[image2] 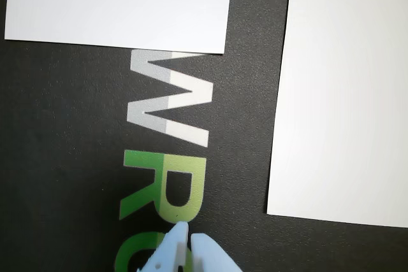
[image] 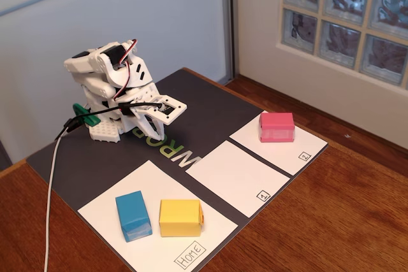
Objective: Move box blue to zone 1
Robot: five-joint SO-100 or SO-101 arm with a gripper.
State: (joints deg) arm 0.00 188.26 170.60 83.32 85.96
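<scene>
Wrist view: gripper [image2: 189, 241], fingertips together, nothing between them, hanging over the dark mat [image2: 64, 157] and its printed lettering. Arm folded at its base, well apart from all boxes.

Item: box blue [image: 133, 215], on the Home panel [image: 108, 211], just beside the yellow box [image: 180, 217]. Paper cuboid; judged light, hollow, easily crushed, smooth-sided. Suggested hold: across two opposite side walls, gentle squeeze.

Destination: zone 1 [image: 236, 176], bare. Pink box [image: 276, 127] sits on the panel marked 2.

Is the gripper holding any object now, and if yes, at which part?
Nothing is held. The gripper is shut and empty above the dark mat; the blue box sits untouched on the Home panel.
</scene>
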